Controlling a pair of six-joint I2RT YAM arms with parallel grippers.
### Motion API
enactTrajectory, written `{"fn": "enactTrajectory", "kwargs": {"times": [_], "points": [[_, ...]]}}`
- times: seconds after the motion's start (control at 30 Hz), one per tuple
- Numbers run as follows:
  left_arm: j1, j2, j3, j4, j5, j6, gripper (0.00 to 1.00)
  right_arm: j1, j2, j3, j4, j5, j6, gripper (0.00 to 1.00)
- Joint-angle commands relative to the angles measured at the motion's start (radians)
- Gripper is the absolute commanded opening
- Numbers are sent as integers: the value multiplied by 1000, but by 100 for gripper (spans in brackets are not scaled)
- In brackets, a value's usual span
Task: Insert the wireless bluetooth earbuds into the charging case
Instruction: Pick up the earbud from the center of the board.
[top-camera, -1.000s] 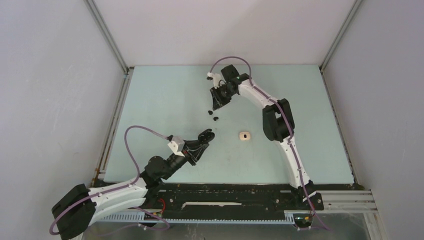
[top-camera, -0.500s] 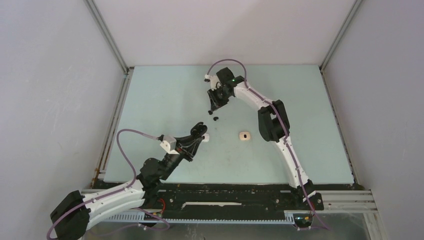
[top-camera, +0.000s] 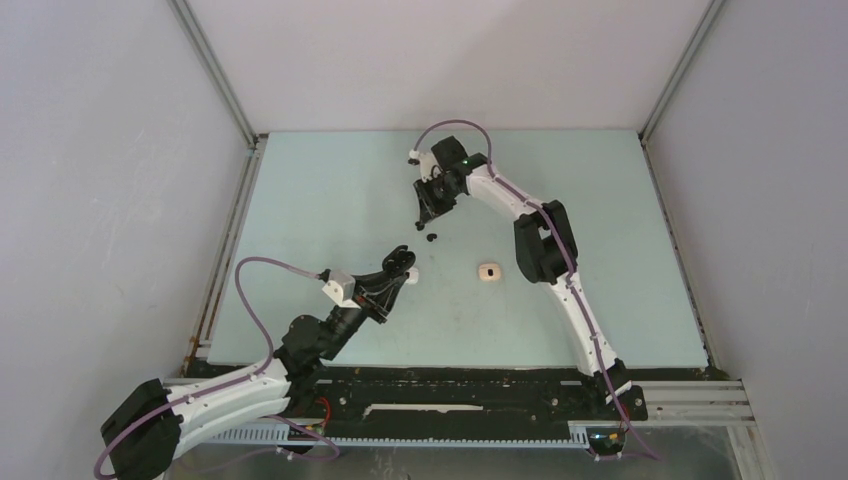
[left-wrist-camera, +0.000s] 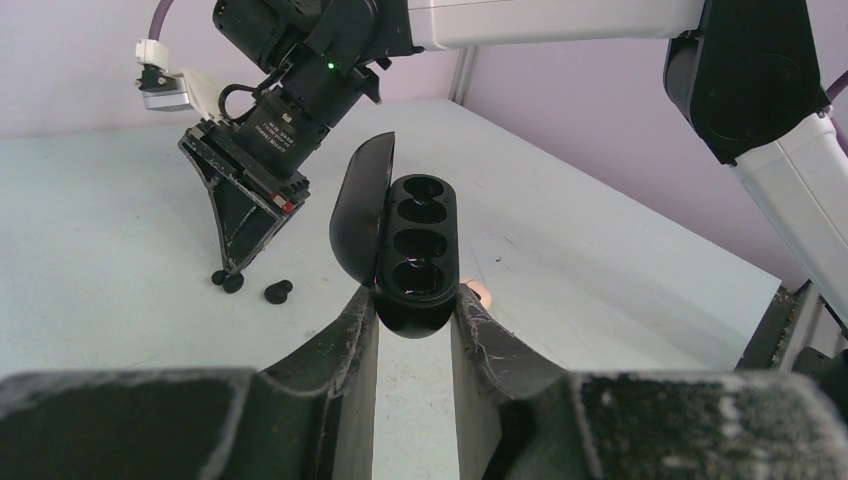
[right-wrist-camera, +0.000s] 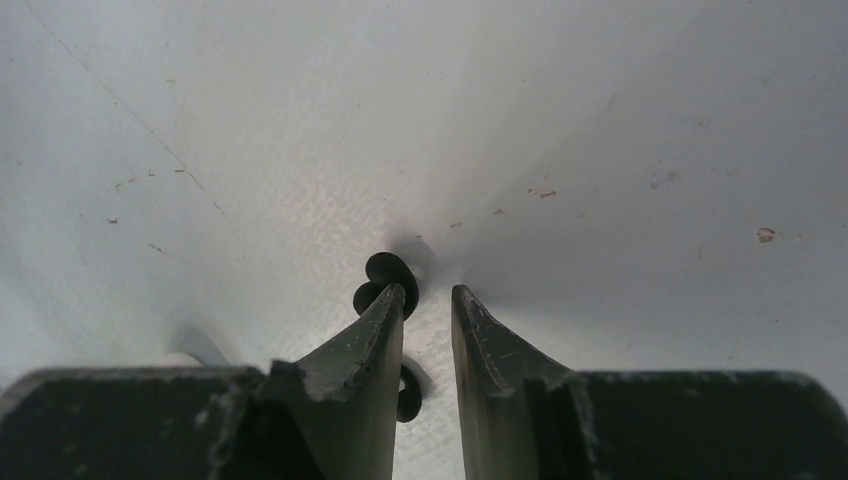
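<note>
Left wrist view: my left gripper (left-wrist-camera: 413, 300) clamps open glossy black charging case (left-wrist-camera: 420, 240), wells empty. Right gripper (right-wrist-camera: 428, 295) slightly parted, empty; small black earbuds (right-wrist-camera: 385, 272) loose at its fingertips. Insertion pending.

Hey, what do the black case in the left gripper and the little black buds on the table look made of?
The black case in the left gripper looks like smooth hard plastic, semi-gloss: its open lid carries a soft sheen. The black buds look like dull plastic, possibly with rubbery tips; they are too small to tell.
</note>
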Motion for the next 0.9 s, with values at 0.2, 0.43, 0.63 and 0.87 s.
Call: {"fn": "enactTrajectory", "kwargs": {"times": [0.2,0.43,0.63,0.87], "points": [[4,-11,-112,19,-10,28,0,43,19,33,11,-33,20,28],[5,-12,-112,13,-11,28,0,48,2,15,15,-52,15,20],[5,-2,-110,19,-9,28,0,48,-36,-22,18,-60,5,8],[5,13,-107,28,1,28,0,11,-220,-198,27,-105,-80,0]]}}
